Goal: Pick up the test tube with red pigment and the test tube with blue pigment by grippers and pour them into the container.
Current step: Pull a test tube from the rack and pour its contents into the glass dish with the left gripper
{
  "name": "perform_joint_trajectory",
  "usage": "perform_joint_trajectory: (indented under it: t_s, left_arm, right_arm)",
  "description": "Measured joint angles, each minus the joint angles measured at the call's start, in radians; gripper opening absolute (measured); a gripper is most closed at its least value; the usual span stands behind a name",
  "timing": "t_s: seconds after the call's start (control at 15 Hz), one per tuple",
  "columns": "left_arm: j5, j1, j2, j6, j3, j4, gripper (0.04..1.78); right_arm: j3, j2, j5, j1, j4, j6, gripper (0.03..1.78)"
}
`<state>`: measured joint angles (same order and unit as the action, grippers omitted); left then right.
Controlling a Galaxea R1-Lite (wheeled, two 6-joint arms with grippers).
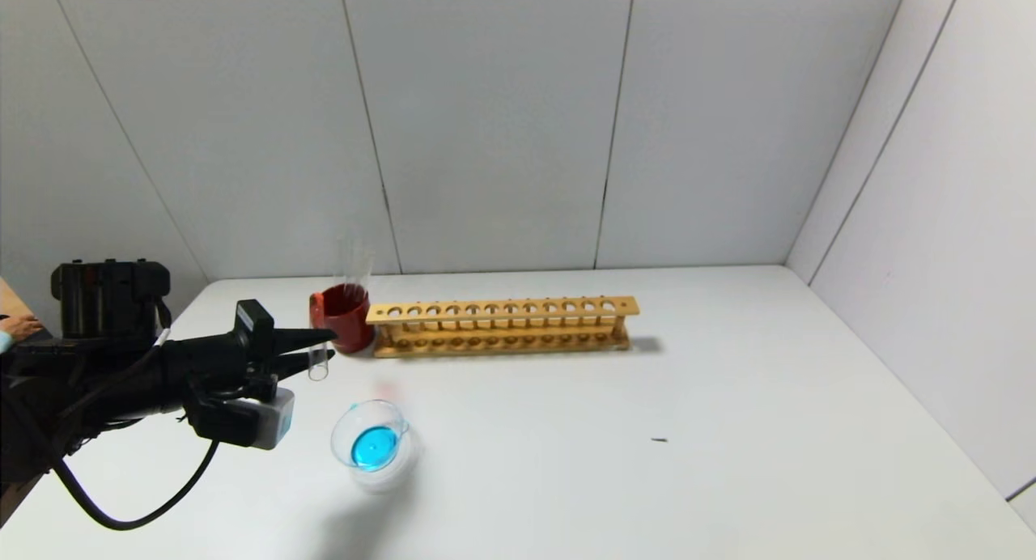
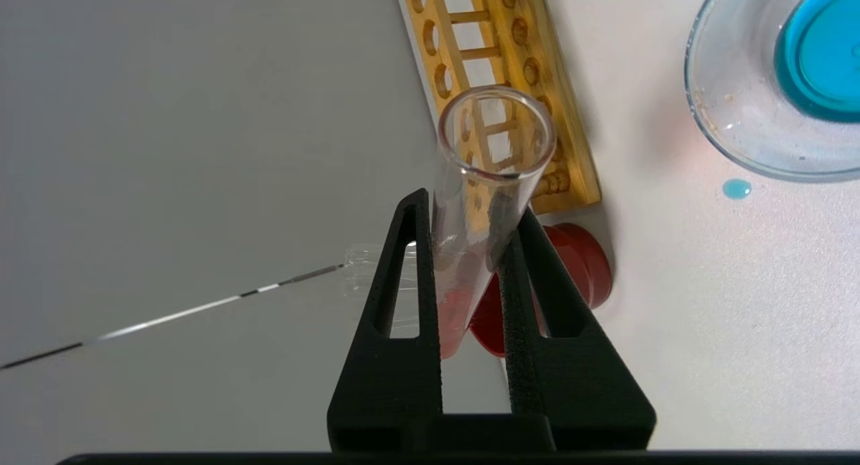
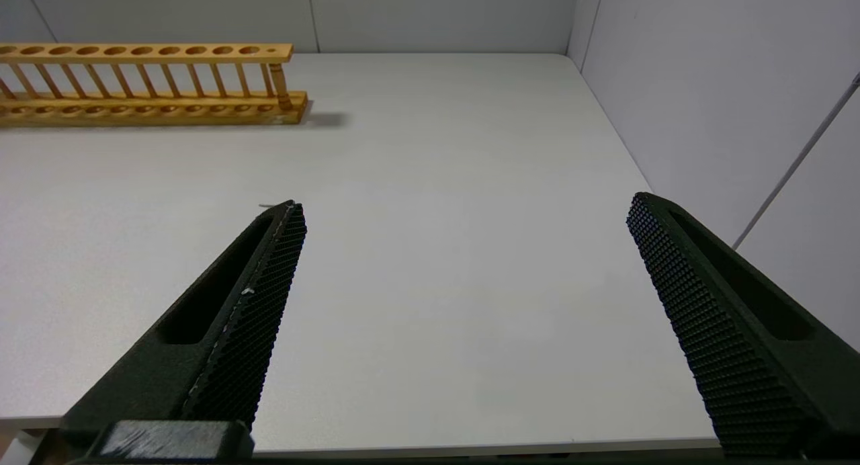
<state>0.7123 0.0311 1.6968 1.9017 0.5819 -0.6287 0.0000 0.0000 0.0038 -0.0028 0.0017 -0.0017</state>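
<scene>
Fingers (image 2: 410, 297) of my left gripper (image 2: 470, 263) are clamped on the test tube with red pigment (image 2: 480, 203), one black jaw on each side of the glass, with its open mouth pointing away from my wrist and the orange-red liquid lying back between the jaws. In the head view the left gripper (image 1: 312, 351) holds that tube near level above the table (image 1: 728, 430), just in front of the dark red cup (image 1: 341, 317) and not yet over the container (image 1: 374, 440), which sits a little nearer to me and to the right. That glass bowl already holds a pool of blue, and a small blue drop (image 2: 736, 188) lies on the table just beside its rim. So I judge the blue pour done and the red one left: the liquid is still in my tube. I cannot make out the test tube with blue pigment; some clear tubes stand in the red cup. To the right of it, the wooden rack (image 1: 502, 325) stands with its holes unfilled. My right gripper (image 3: 463, 263) hangs spread wide over bare table, holding nothing.
</scene>
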Motion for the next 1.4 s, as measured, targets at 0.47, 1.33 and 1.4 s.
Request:
perform_joint_trajectory:
  t_s: [0.47,1.33,1.4]
  left_arm:
    - [-0.002,0.005,0.027,0.04,0.007,-0.001,0.31]
    - [0.007,-0.011,0.076,0.237,0.115,0.143,0.31]
    - [0.006,-0.023,0.081,0.24,0.129,0.149,0.31]
  right_arm:
    - [0.0,0.0,0.0,0.0,0.0,0.0,1.75]
    - [0.0,0.0,0.0,0.0,0.0,0.0,1.75]
    - [0.0,0.0,0.0,0.0,0.0,0.0,1.75]
